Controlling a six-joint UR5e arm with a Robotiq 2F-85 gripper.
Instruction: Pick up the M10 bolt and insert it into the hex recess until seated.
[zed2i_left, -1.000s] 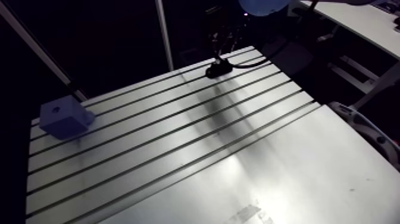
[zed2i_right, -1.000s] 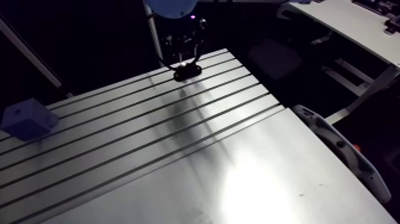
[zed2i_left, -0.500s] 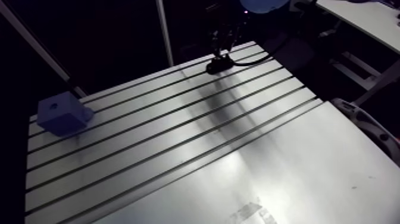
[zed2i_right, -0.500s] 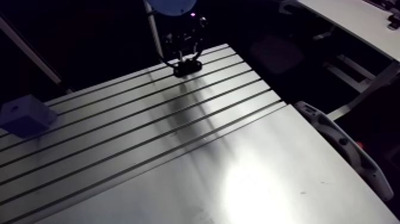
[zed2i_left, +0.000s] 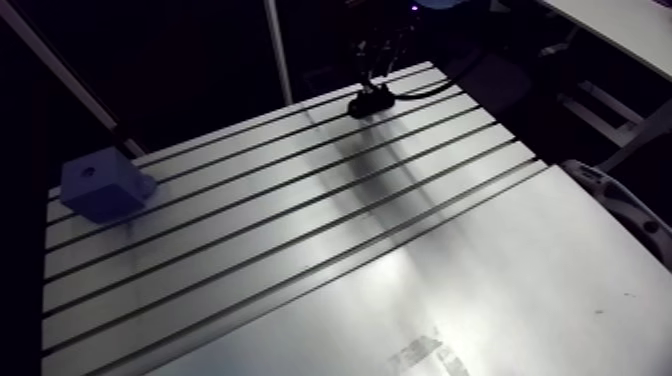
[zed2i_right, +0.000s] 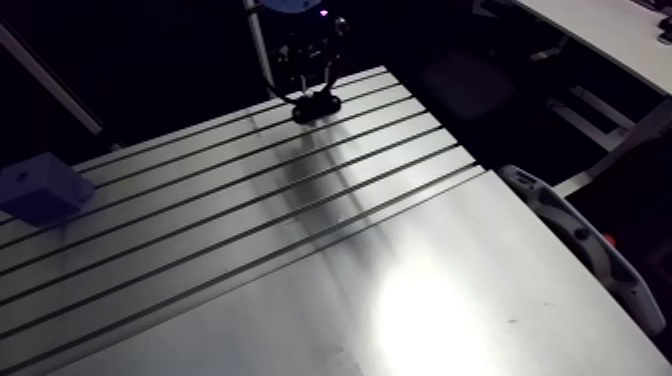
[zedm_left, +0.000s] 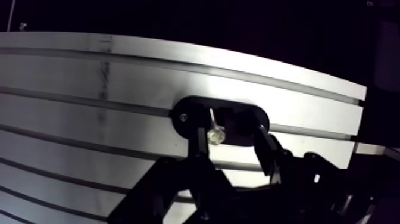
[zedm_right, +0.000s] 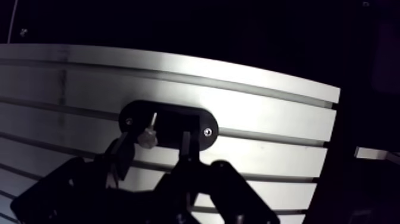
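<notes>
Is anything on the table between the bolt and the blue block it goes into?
Nothing visible does. The bolt stands in the black holder between the gripper's open fingers, and only bare slotted table lies from there to the blue block.

Small silvery bolt (zedm_left: 215, 134), rounded pale head, thin shank slanting away from it; set in the dark middle opening of a black oval holder (zedm_left: 190, 111) near the far edge of the slotted desk (zed2i_left: 300, 250); well apart, at the desk's other far corner, blue block (zed2i_left: 100, 186), upright, flat on the desk; one small dark hole in its top face, shape too small to tell.
</notes>
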